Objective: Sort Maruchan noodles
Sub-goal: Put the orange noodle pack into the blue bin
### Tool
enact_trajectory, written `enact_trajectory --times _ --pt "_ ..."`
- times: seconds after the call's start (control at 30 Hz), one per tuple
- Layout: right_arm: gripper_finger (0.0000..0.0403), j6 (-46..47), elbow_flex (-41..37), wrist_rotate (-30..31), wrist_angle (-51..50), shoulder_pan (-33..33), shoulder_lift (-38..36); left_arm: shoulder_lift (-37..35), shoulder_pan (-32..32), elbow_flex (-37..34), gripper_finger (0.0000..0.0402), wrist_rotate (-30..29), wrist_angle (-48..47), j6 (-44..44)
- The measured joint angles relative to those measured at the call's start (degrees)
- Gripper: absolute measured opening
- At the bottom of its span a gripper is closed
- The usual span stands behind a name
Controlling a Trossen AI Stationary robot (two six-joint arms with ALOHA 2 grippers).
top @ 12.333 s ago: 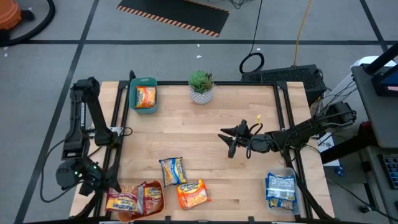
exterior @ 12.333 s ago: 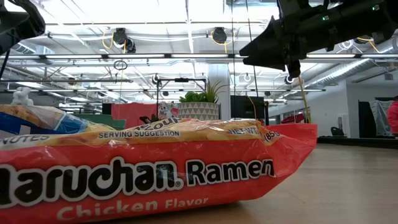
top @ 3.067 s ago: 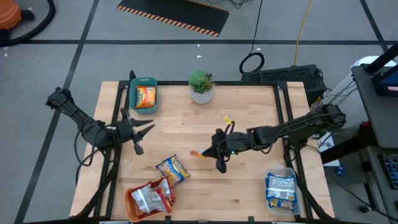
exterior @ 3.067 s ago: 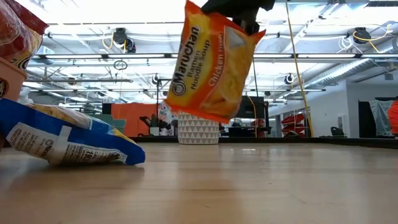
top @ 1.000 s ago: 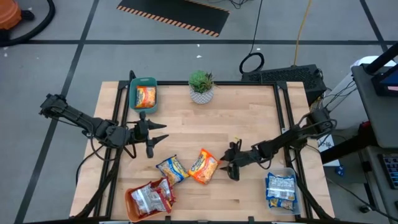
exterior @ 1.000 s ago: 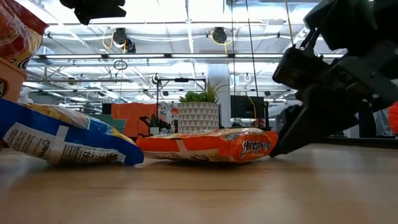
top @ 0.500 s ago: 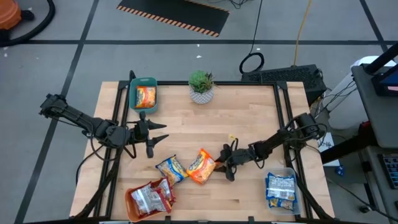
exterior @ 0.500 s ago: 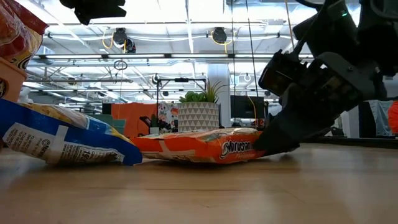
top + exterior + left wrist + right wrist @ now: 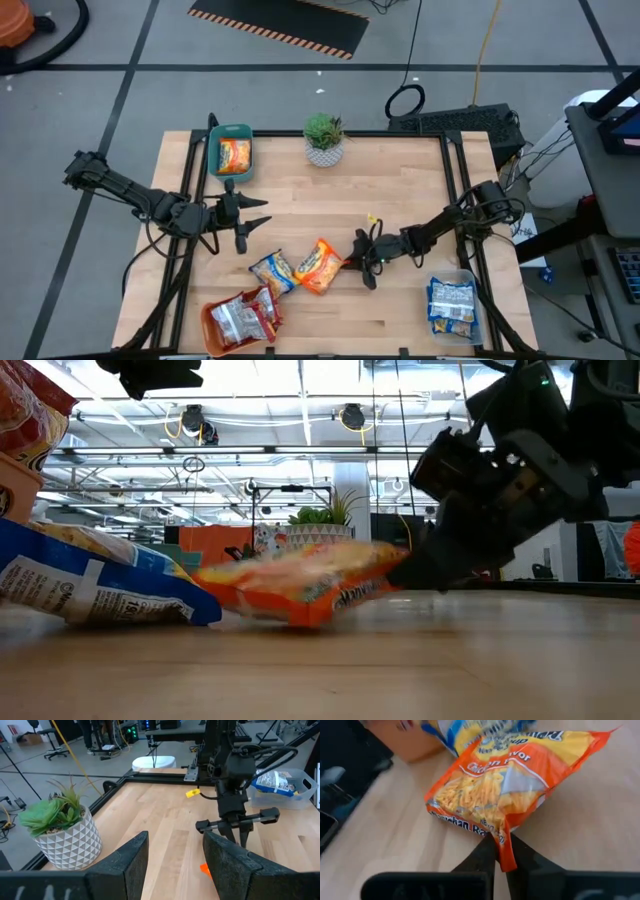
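Right gripper: the right gripper (image 9: pixel 352 259) lies low over the wooden table (image 9: pixel 400 180), in front of the potted plant (image 9: pixel 324 139) and a little to its right; its two dark fingers (image 9: pixel 487 854) are pinched together on the end seam of an orange noodle packet (image 9: pixel 319 265).
Right arm pose: stretched nearly flat from the table's right edge toward the middle, wrist low, fingers pointing toward the left side.
Held packet: the far end still meets the table; the gripped end is lifted, so the packet sits tilted in the low view (image 9: pixel 300 585). In the right wrist view its printed face is up (image 9: pixel 510 782).
Neighbouring packet: a blue-and-yellow packet (image 9: pixel 273 272) lies flat just left of the orange one, nearer the front edge than the plant.
Left gripper: the left gripper (image 9: pixel 247 211) hovers above the table, front-left of the plant; its fingers (image 9: pixel 131 865) stand partly apart with nothing between them.
Left arm pose: reaching in from beyond the left edge, forearm roughly level, pointing right.
Teal bin: left of the plant at the back edge (image 9: pixel 216 152), one orange packet (image 9: pixel 234 155) inside.
Orange bin: far front-left of the plant (image 9: pixel 209 322), holding red and silver packets (image 9: pixel 240 316).
Clear bin: far front-right of the plant (image 9: pixel 470 325), holding blue packets (image 9: pixel 451 300).
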Motion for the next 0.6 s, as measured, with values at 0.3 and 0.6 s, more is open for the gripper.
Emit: enact_trajectory --times 0.3,0.6 --pt "0.0005 -12.57 0.23 1.38 1.60 -1.26 -12.68 -0.01 0.17 0.00 0.0193 -1.27 1.52 2.67" --pt "0.0001 -33.84 5.37 13.95 -15.36 -0.41 -30.70 -0.07 0.26 0.00 0.0193 -5.74 14.04 11.93"
